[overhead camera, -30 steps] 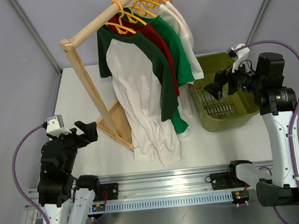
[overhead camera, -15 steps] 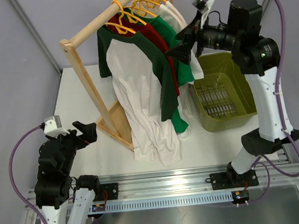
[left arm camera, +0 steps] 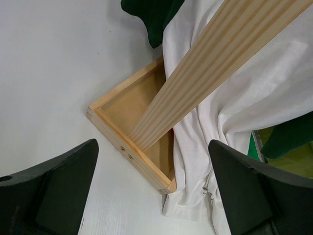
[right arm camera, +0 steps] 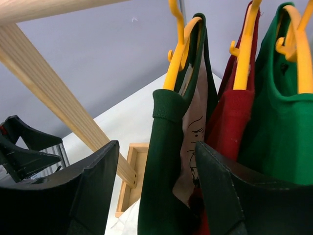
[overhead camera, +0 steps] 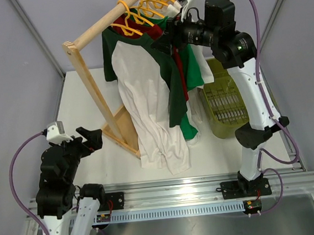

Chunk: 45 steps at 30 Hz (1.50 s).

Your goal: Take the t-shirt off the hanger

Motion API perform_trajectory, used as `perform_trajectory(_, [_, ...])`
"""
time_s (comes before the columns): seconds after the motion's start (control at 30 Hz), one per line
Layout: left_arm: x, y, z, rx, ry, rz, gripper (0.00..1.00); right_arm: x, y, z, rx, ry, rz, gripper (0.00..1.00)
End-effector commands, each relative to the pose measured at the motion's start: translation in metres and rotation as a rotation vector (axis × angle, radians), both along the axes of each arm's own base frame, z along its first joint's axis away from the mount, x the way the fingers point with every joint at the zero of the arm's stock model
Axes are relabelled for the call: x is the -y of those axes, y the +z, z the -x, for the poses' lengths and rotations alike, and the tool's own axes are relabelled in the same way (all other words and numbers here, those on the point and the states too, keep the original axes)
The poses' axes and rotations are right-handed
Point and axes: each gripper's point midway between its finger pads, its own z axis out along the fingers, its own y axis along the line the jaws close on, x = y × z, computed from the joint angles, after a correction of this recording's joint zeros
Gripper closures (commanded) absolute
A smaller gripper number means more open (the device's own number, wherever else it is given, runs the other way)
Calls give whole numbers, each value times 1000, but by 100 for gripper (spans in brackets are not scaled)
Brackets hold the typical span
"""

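The t-shirt, white with dark green sleeves and collar, hangs first on the rack on an orange-yellow hanger. My right gripper is open and high up at the shirt's right shoulder. In the right wrist view its jaws stand either side of the green shoulder, below the hanger. The dark chest print shows there. The right gripper holds nothing. My left gripper is open and empty low at the left. In the left wrist view the left gripper faces the shirt's white hem.
A wooden rack has a top rail, a slanted post and a base frame. A red tee, an all-green tee and a white shirt hang behind. An olive basket sits at the right.
My right arm swung up and left from above the basket to the top of the rack, and its open gripper now straddles the front shirt's shoulder. The left arm barely moved.
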Motion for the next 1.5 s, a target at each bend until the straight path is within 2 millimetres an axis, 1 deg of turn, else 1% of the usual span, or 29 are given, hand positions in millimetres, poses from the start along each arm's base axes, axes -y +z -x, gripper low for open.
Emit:
perform_trajectory(0.0, [8, 18, -2, 44, -45, 11, 1, -10, 13, -2, 51, -28, -25, 31])
perform_trajectory(0.1, [9, 19, 0, 49, -53, 11, 1, -17, 2, -8, 54, -44, 8, 37])
perform_trajectory(0.17, [9, 19, 1, 50, -53, 10, 1, -17, -4, -16, 63, -91, 34, 41])
perform_trajectory(0.2, [9, 19, 3, 50, -55, 9, 1, -19, -4, -16, 84, -99, 54, 45])
perform_trajectory(0.23, [9, 19, 3, 52, -55, 9, 1, -16, -7, -22, 107, -142, 82, 48])
perform_trajectory(0.3, [9, 20, 5, 57, -60, 9, 1, -18, -8, -22, 136, -158, 112, 55])
perform_trajectory(0.33, [9, 20, 6, 54, -60, 7, 1, -18, -9, -24, 144, -171, 120, 67])
perform_trajectory(0.4, [13, 23, 9, 70, -87, 6, 1, -18, -6, -23, 166, -174, 130, 78])
perform_trajectory(0.43, [16, 27, 9, 90, -103, 8, 1, -19, -4, -23, 176, -179, 129, 86])
perform_trajectory(0.53, [23, 34, 13, 123, -147, 17, 1, -18, 1, -22, 194, -180, 121, 98])
perform_trajectory(0.6, [27, 38, 15, 140, -172, 22, 1, -17, 10, -20, 212, -182, 100, 100])
perform_trajectory(0.73, [36, 48, 20, 178, -232, 24, 1, -14, 46, -8, 273, -175, 10, 100])
perform_trajectory(0.77, [40, 52, 24, 196, -262, 19, 1, -11, 60, -3, 298, -177, -21, 100])
perform_trajectory(0.83, [47, 62, 30, 244, -307, 18, 1, -8, 75, 7, 317, -165, -59, 100])
perform_trajectory(0.87, [56, 70, 40, 288, -371, 23, 1, -5, 82, 13, 330, -160, -74, 100])
perform_trajectory(0.9, [60, 82, 44, 340, -400, 26, 1, -3, 86, 16, 330, -159, -85, 100])
perform_trajectory(1.0, [72, 99, 59, 421, -483, 39, 1, 3, 100, 34, 345, -133, -114, 100])
perform_trajectory(1.07, [79, 103, 63, 429, -529, 52, 1, 6, 104, 41, 347, -122, -117, 100])
perform_trajectory(1.1, [81, 103, 60, 412, -543, 60, 1, 9, 106, 45, 355, -119, -116, 100])
perform_trajectory(1.17, [91, 106, 61, 399, -610, 75, 1, 10, 95, 45, 343, -116, -74, 100])
perform_trajectory(1.2, [96, 107, 55, 363, -636, 87, 1, 10, 91, 47, 339, -100, -57, 100])
perform_trajectory(1.23, [99, 110, 54, 355, -659, 94, 1, 18, 91, 54, 339, -94, -44, 100])
perform_trajectory(1.27, [104, 112, 55, 338, -697, 107, 1, 15, 74, 51, 322, -77, 7, 100])
perform_trajectory(1.3, [105, 122, 58, 353, -711, 103, 1, 23, 79, 67, 343, -58, 12, 100])
perform_trajectory(1.33, [107, 122, 53, 332, -718, 104, 1, 26, 72, 68, 341, -52, 36, 100])
perform_trajectory(1.37, [108, 124, 53, 333, -731, 96, 1, 24, 49, 64, 313, -40, 91, 100])
perform_trajectory(1.4, [109, 127, 54, 338, -737, 92, 1, 36, 54, 78, 337, -41, 94, 100])
perform_trajectory(1.43, [110, 129, 52, 332, -748, 91, 1, 39, 47, 82, 337, -35, 113, 100])
perform_trajectory(1.47, [111, 129, 51, 329, -754, 89, 1, 41, 23, 77, 300, -28, 163, 100])
